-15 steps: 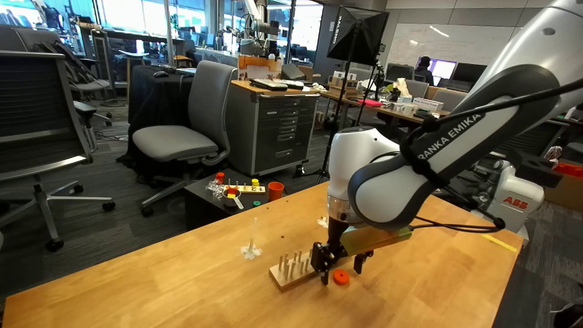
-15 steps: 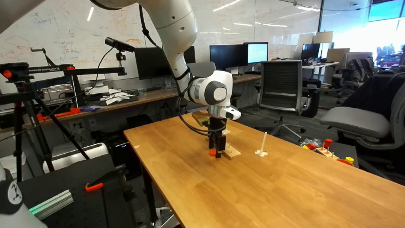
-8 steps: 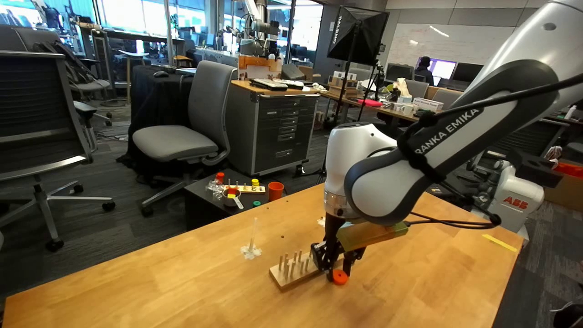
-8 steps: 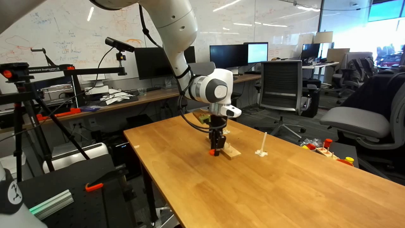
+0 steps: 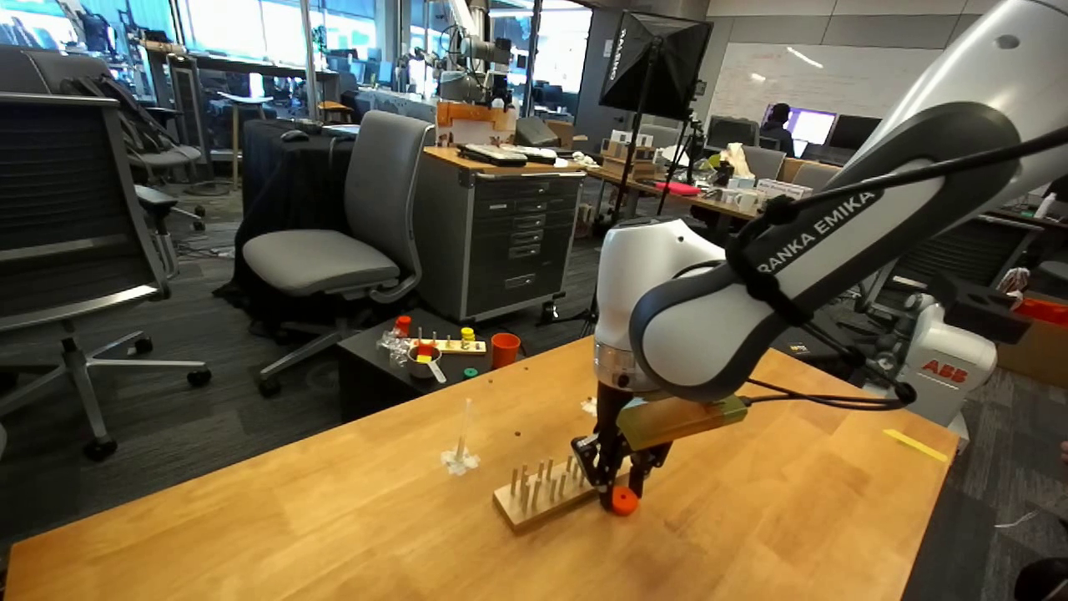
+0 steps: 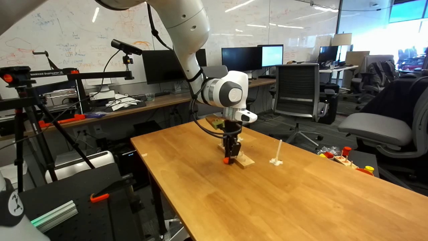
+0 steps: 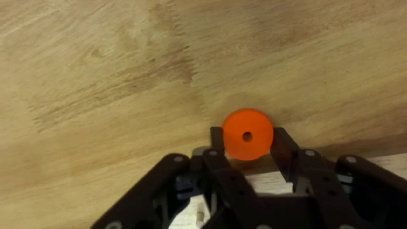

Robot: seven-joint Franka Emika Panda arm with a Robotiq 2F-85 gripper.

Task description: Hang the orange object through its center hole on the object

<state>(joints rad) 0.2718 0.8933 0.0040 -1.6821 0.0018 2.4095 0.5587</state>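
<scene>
Beyond a broad wooden table [image 6: 301, 194], can see chairs [image 6: 297, 89], desks [image 6: 164, 103] and monitors [image 6: 241, 59], with a scribbled whiteboard [image 6: 83, 40] behind. Just beside the pegboard [image 5: 541, 514], can make out an orange disc [image 7: 248, 122], pinched from opposite sides between the fingers [image 7: 217, 138] of the gripper [image 7: 248, 135]. Cannot tell contact with the wood from a slight lift, nor count the pegs [image 5: 525, 498], partly lost behind the gripper. In the wrist view, can look down on the disc's centre hole [image 7: 247, 136], with the pegboard cut off below; in an exterior view, can catch only part of the disc [image 6: 226, 160] past a dark finger (hole not readable there). In both exterior views, can find a lone standing peg [image 5: 464, 427] with pale patches [image 5: 460, 462] around its foot. On a black side table [image 5: 367, 359], can see a pale handled cup [image 5: 435, 368] holding red and yellow pieces [image 5: 425, 350], also an orange cup [image 5: 505, 355], upright, inside too small to read.
</scene>
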